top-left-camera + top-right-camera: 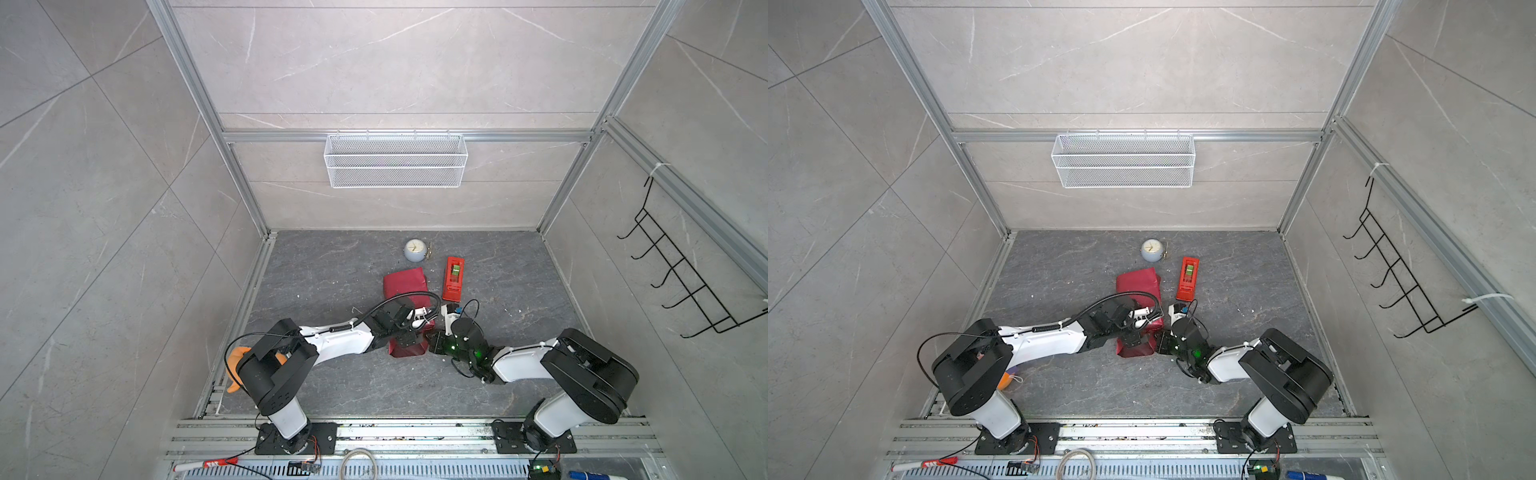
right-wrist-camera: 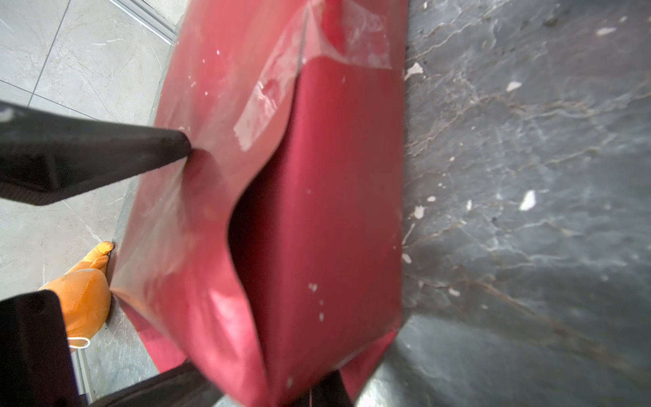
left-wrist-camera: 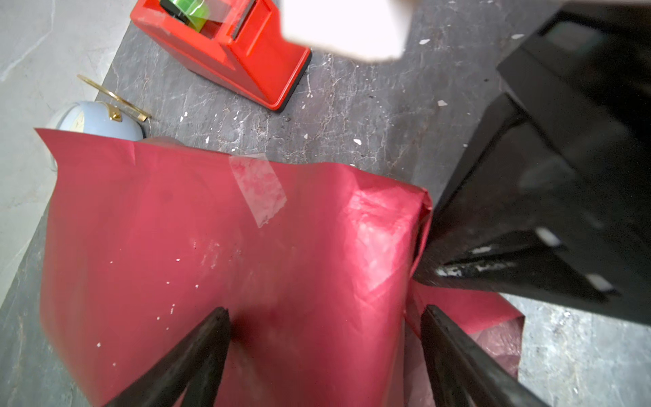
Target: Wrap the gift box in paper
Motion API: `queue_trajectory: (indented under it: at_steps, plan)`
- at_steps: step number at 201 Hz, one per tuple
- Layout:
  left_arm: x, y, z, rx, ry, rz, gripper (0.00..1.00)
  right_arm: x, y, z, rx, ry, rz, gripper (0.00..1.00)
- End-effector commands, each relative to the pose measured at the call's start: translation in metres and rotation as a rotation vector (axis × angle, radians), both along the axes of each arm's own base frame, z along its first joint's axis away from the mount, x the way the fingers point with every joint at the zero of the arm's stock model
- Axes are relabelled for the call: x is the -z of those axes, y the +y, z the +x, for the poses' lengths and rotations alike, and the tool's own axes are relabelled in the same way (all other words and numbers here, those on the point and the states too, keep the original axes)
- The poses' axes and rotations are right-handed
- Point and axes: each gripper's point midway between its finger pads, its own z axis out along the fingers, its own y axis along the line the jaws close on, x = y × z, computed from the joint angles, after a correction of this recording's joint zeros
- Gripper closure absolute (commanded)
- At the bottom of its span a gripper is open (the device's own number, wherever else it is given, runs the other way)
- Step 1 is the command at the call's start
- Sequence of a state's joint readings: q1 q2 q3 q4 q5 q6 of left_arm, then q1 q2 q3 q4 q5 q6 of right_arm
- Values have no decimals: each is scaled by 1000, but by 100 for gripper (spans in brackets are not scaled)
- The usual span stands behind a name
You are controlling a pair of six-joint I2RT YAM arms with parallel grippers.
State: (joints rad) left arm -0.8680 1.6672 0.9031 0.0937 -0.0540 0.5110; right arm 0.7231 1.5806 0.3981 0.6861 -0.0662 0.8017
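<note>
**Item:** paper, dark maroon, shiny and creased, folded round the gift box, which is hidden under it. One end flap gapes, and clear tape strips sit on the seam.
**Location:** on the dark stone surface, just beside the red tape dispenser.
**Left tool**: fingers spread over the top face, one tip pressing into it.
**Right tool**: pressed together, pinching a paper corner near the dispenser's near end.
**Nearby:** small clock just past the dispenser's far end; orange glove well apart from the dispenser.
**Obstruction:** the left arm and its black cable cross the parcel's near half in both top views.
</note>
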Motion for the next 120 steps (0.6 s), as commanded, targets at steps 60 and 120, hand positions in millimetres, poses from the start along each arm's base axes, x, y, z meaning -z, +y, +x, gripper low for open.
queue_trajectory:
  at_steps: [60,120]
  plan:
    - [12,2,9,-66,-36,63,14,1,-2,0,23,-2,-3,93]
    - [19,13,11,-69,-77,120,16,4,-15,-8,31,1,-47,93]
